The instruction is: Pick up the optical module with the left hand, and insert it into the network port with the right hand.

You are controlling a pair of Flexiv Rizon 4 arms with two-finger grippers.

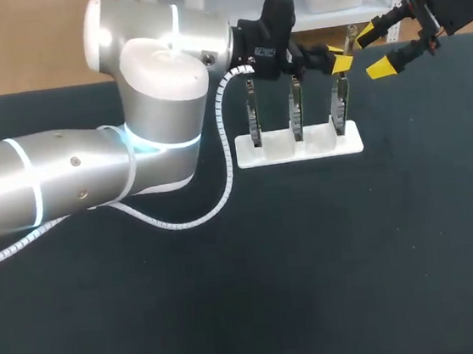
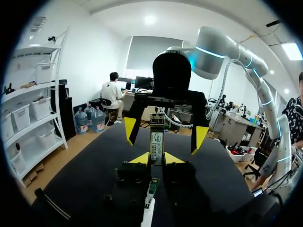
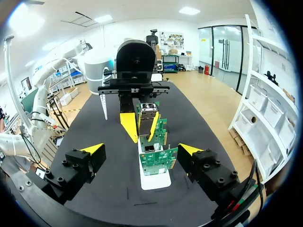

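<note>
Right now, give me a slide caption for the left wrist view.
Left gripper holds the optical module upright; right gripper faces it, fingers open.

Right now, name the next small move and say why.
Probably ease the right gripper forward until its open jaws straddle the optical module, then close. The left gripper is shut on the module above the white stand, and the right one faces it, not yet touching.

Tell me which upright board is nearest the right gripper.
The end board on the white stand, toward the right gripper; the other two stand farther off.
</note>
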